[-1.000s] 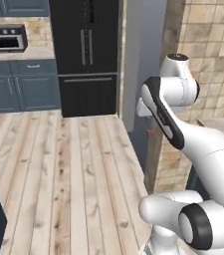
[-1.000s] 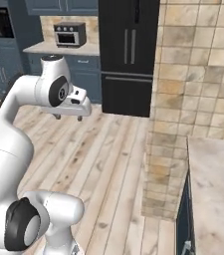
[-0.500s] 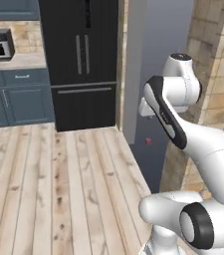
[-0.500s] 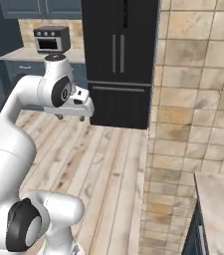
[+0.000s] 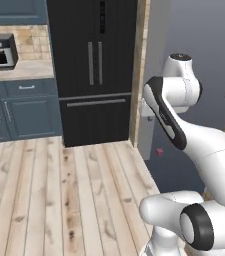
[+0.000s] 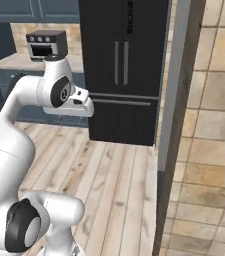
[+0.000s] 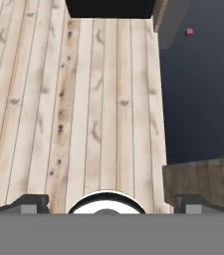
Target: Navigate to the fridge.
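Jaws stand wide apart with nothing between them, the gripper [image 7: 108, 203] pointing down at bare wood floor [image 7: 83, 109], its dark tips far to either side at the bottom of the hand view

Fridge [image 5: 94, 70] stands at the far end of the floor, straight ahead and slightly left, rising past the cabinets [image 5: 14, 110] on its left and flanked by a stone-clad wall edge on its right. It looks heavy, rigid and fixed in place, so I judge it is only to be approached, not lifted

If a door had to be opened, the two upright grey bar handles [image 5: 95, 63] at the middle seam would be the natural hold, stiff and probably smooth; the drawer handle [image 5: 96, 102] lies across below them

Toaster oven [image 6: 46, 45] sits on the counter to the left

Small red mark [image 5: 159, 151] shows low on the grey wall at right
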Robot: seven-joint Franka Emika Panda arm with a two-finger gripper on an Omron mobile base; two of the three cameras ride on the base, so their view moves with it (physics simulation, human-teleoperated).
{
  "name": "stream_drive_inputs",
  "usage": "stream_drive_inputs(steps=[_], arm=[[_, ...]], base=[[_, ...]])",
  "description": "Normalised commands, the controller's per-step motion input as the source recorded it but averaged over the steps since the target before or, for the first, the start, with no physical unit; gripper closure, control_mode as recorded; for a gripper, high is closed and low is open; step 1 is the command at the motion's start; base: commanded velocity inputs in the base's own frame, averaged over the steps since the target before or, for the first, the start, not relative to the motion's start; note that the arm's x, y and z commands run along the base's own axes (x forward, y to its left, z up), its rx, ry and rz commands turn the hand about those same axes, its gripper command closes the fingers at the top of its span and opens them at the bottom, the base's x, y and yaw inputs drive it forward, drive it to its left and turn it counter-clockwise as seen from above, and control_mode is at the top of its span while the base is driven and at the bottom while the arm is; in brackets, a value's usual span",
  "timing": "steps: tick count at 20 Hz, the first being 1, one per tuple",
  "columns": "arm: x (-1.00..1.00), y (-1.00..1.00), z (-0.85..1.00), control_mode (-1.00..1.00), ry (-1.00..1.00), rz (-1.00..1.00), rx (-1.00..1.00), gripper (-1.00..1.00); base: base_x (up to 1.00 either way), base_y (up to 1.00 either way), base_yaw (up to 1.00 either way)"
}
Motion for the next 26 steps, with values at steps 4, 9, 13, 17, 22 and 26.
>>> stream_drive_inputs(steps=[4, 9, 13, 17, 22, 26], arm=[[0.0, 0.0, 0.0, 1.0, 0.0, 0.0, 0.0, -1.0], [0.0, 0.0, 0.0, 1.0, 0.0, 0.0, 0.0, -1.0], [0.0, 0.0, 0.0, 1.0, 0.0, 0.0, 0.0, -1.0], [0.0, 0.0, 0.0, 1.0, 0.0, 0.0, 0.0, -1.0], [0.0, 0.0, 0.0, 1.0, 0.0, 0.0, 0.0, -1.0], [0.0, 0.0, 0.0, 1.0, 0.0, 0.0, 0.0, -1.0]], base=[[1.0, 0.03, 0.0], [1.0, 0.01, 0.0], [1.0, 0.1, 0.0], [1.0, 0.12, 0.0], [1.0, 0.11, 0.0], [1.0, 0.11, 0.0]])
